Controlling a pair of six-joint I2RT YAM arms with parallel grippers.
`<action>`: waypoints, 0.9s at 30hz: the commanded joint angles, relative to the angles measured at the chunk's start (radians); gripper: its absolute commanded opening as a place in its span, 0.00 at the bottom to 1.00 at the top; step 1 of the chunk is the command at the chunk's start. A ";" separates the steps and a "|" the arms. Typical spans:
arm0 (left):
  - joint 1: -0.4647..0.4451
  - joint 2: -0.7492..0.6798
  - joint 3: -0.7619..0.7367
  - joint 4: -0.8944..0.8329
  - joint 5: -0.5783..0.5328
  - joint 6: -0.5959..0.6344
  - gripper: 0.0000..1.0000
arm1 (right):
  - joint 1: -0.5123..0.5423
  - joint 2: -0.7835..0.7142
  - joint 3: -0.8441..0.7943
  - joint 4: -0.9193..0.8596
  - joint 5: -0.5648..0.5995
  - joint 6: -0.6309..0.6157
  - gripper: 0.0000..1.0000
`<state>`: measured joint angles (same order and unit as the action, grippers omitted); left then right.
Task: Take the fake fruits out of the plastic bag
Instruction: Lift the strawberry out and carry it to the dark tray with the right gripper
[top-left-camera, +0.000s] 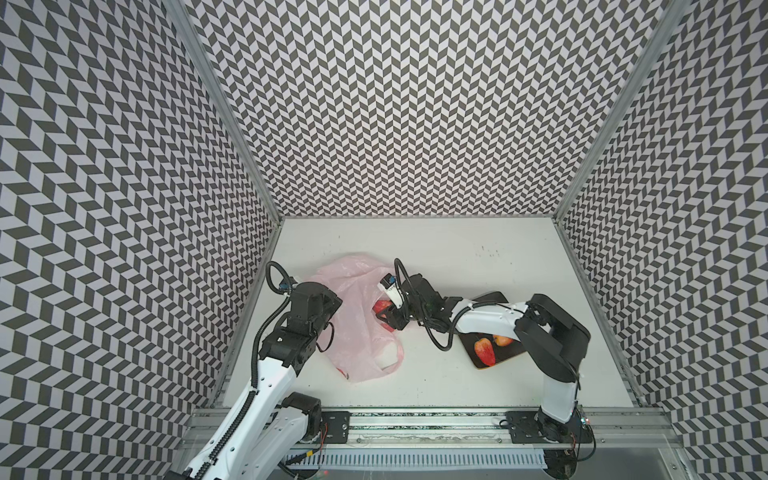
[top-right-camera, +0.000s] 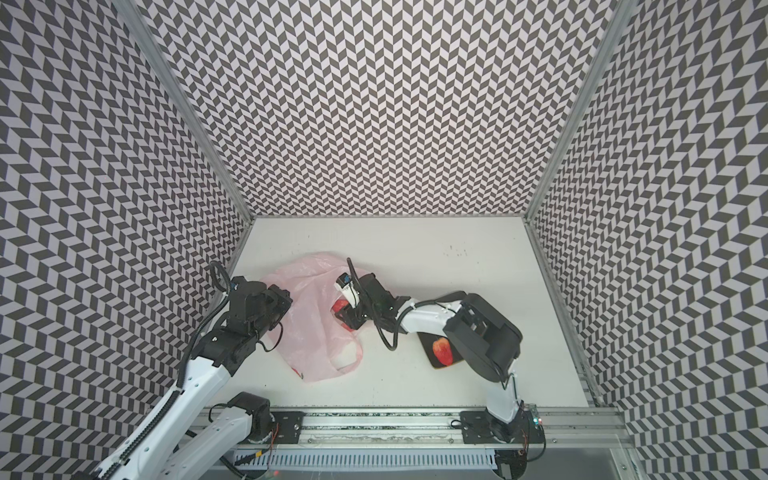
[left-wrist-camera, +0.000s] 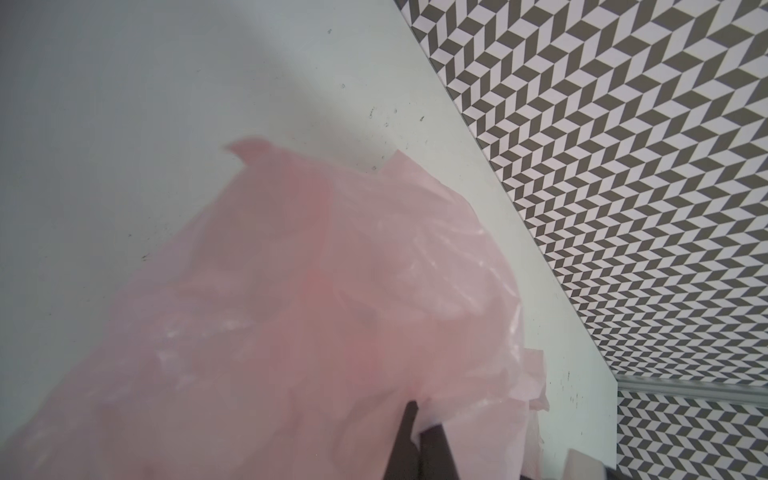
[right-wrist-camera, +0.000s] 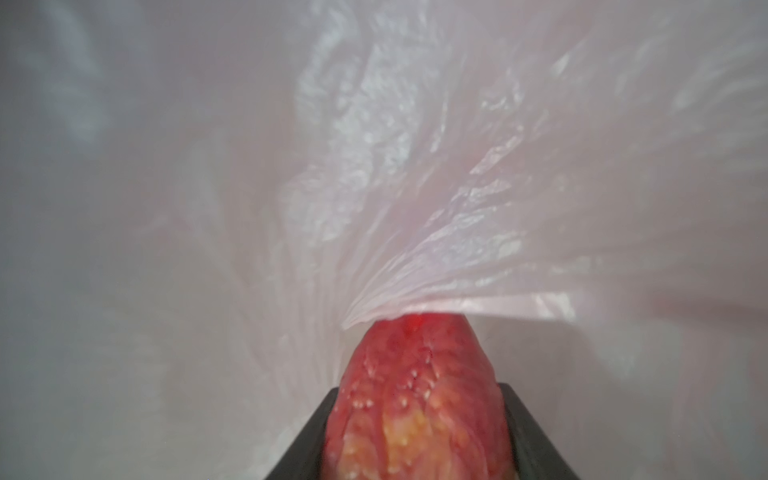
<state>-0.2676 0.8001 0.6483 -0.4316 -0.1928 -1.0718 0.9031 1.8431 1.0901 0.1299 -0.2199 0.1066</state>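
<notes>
1. Pink, thin and crinkly, the plastic bag (top-left-camera: 357, 332) lies crumpled on the white desk (top-left-camera: 478, 266) between the two grippers, touching both.
2. The left gripper (left-wrist-camera: 419, 419) is clamped tight on a fold of the bag's film. Its dark fingers (left-wrist-camera: 434, 453) meet with pink plastic caught between them, and the rest of the bag billows out ahead of the tips.
3. In both top views this gripper is hidden under its own wrist housing, at the bag's edge.
4. The right gripper (right-wrist-camera: 419, 390) reaches into the bag's mouth and is closed partway on a red strawberry (right-wrist-camera: 415, 424). Both fingers press its sides, and its tip pokes out beyond them against the film.
5. In a top view the same strawberry (top-left-camera: 381, 307) shows red right at the fingers, inside the bag's opening. A further red patch sits just beside the fingers; what it is I cannot tell.
6. Behind the right gripper, back along its arm and well apart from the tips, a dark board (top-left-camera: 494, 299) lies on the desk outside the bag.
7. On that board rest a second strawberry (top-left-camera: 485, 350) and, just beside it, an orange-red fruit (top-left-camera: 504, 340) — partly covered by the arm.
</notes>
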 joint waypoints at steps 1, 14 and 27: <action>0.006 0.009 -0.010 0.006 -0.053 -0.051 0.00 | 0.007 -0.113 -0.071 -0.017 -0.019 0.015 0.43; 0.007 0.026 -0.020 0.019 -0.066 -0.040 0.00 | -0.004 -0.561 -0.243 -0.228 0.183 0.076 0.43; 0.007 0.065 0.000 0.056 -0.048 -0.009 0.00 | -0.308 -0.785 -0.354 -0.480 0.379 0.329 0.42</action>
<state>-0.2676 0.8616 0.6342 -0.4072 -0.2325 -1.0920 0.6411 1.0767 0.7673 -0.2802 0.1059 0.3477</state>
